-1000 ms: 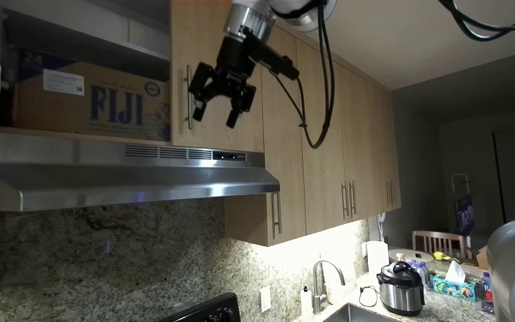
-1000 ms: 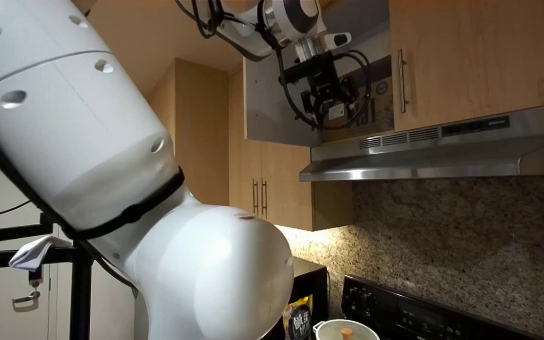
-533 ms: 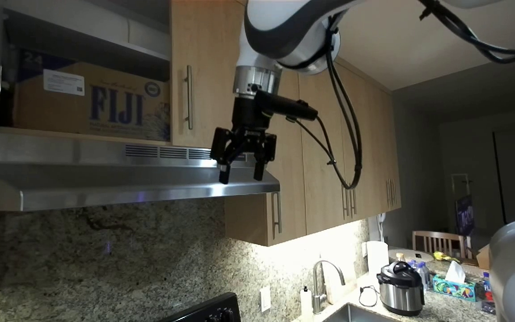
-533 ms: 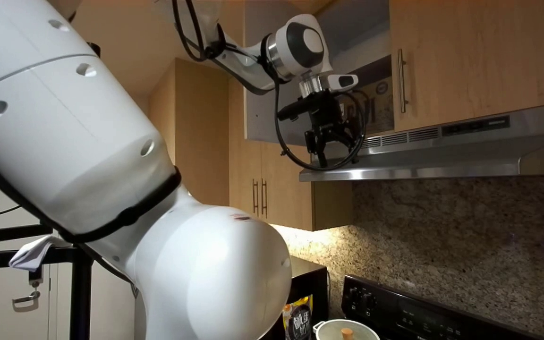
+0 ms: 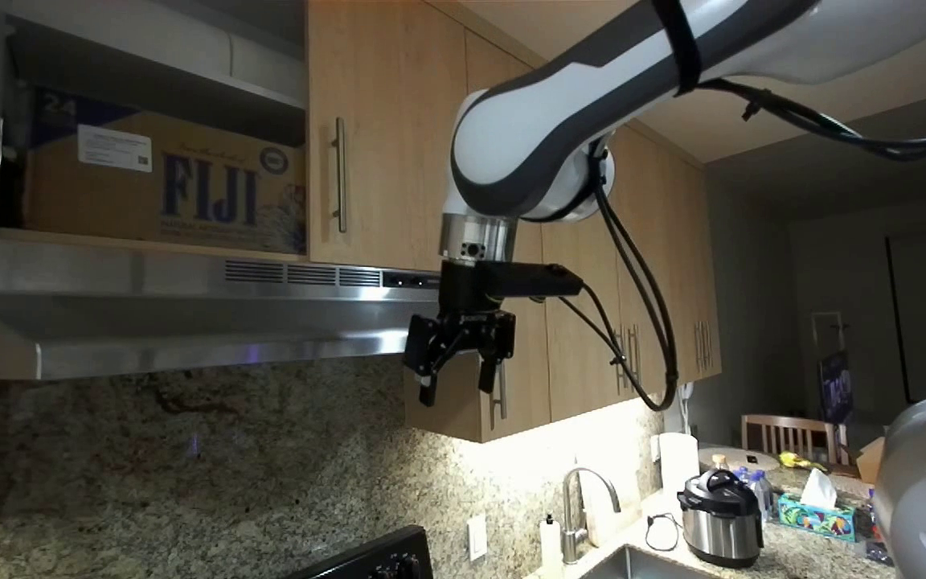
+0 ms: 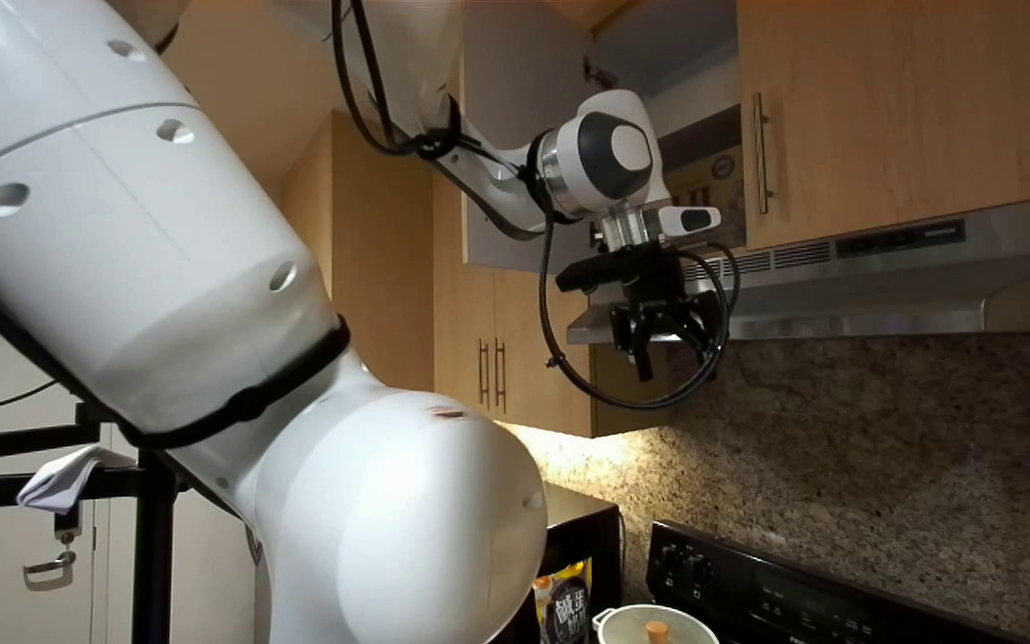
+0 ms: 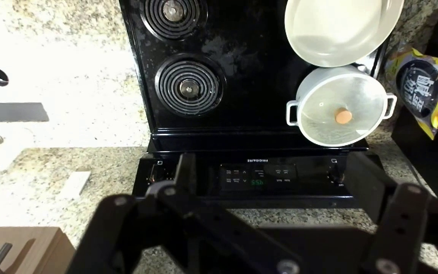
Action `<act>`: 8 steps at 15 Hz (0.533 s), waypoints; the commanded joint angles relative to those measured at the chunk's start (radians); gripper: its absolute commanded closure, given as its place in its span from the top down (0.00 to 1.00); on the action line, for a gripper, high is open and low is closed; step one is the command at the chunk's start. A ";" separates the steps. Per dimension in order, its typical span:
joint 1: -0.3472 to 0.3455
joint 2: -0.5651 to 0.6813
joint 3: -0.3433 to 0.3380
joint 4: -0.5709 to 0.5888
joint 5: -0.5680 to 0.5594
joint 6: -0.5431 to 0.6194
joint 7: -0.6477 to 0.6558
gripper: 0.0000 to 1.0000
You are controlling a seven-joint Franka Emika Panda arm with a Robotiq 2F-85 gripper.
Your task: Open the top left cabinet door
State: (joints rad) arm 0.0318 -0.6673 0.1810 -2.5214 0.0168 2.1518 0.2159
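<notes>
Gripper (image 5: 456,392): hung pointing downward at the end of the white and dark arm (image 5: 559,121), in front of the range hood (image 5: 174,322) in both exterior views, with tips lower in each than the hood's bottom edge. Found the jaws released and parted wide, with the fingers (image 7: 186,173) in the wrist view to either side of the control panel (image 7: 259,173) of the stove (image 7: 249,83).

Saw the top left cabinet door (image 6: 519,80) swung wide open, up to the left of the gripper, with the grey inner face toward the camera in an exterior view. Could not make out its handle, nor tell the depth between the door and the arm, overlapping there. Noted inside the opened cabinet (image 5: 149,64), above the hood, a cardboard box (image 5: 125,201) marked FIJI, bearing a white label (image 5: 115,148). Saw the matching door (image 5: 395,145) shut just to the right, with a silver bar handle (image 5: 341,177) upright along the left edge.

Looked down, in the wrist view, on two coil burners (image 7: 188,88) at the left of the stove, and on a lidded pot (image 7: 325,114) and a pale pan (image 7: 340,28) close together at the right. Noted a printed bag (image 7: 418,85) beside the pot and, in an exterior view, a steel cooker (image 5: 722,527) near a tissue box (image 5: 817,517).
</notes>
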 commanded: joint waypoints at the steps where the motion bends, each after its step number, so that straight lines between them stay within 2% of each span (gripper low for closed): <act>1: -0.012 0.036 -0.004 -0.048 -0.025 0.069 0.014 1.00; 8: 0.003 0.073 -0.025 -0.061 -0.007 0.050 -0.003 1.00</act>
State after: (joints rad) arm 0.0255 -0.5987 0.1700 -2.5789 0.0163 2.2054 0.2159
